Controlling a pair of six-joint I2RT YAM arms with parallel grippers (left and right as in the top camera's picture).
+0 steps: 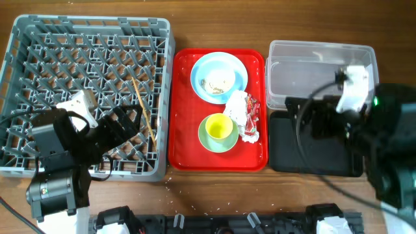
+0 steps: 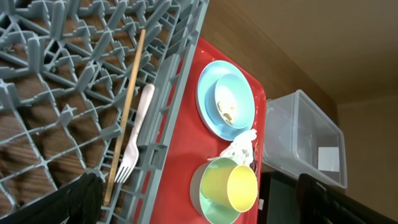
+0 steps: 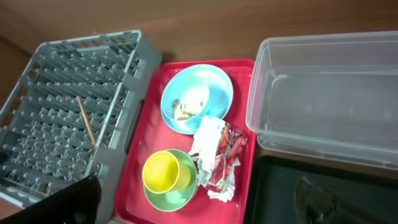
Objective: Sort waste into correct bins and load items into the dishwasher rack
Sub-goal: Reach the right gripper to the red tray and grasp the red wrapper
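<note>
At the far left, the grey dishwasher rack (image 1: 39, 26) lies on the wooden table (image 1: 214, 188). In the overhead view the left arm covers the near part of the rack, so what is under it stays hidden. The left gripper (image 1: 127, 127) hangs over the rack with its jaws spread wide and nothing between them. In the left wrist view only the dark ends of its fingers show, at the two bottom corners.

The chopsticks (image 2: 127, 112) lie slanted inside the rack, near its right wall. I cannot tell whether it is one stick or two pressed together. The white fork (image 2: 138, 134) lies just beside them; from above I cannot make it out.

Just right of the rack is the red tray (image 1: 179, 156). On its far half sits the pale blue plate (image 1: 201, 68), with beige food scraps (image 1: 218, 83) in the middle. The crumpled napkin (image 1: 239, 107), with red wrapper bits in it, lies against the plate's near right edge and reaches down beside the cup (image 1: 218, 128). The cup stands on the green saucer (image 1: 224, 146).

At the right, the clear tub (image 1: 312, 47) stands on the far side and the black tray (image 1: 312, 162) is nearer. The right arm crosses both and hides where they meet. The right gripper (image 1: 300, 120) hovers over the far left part of the black tray, wide open and empty. In the right wrist view one of its fingers is hard to separate from the black tray.
</note>
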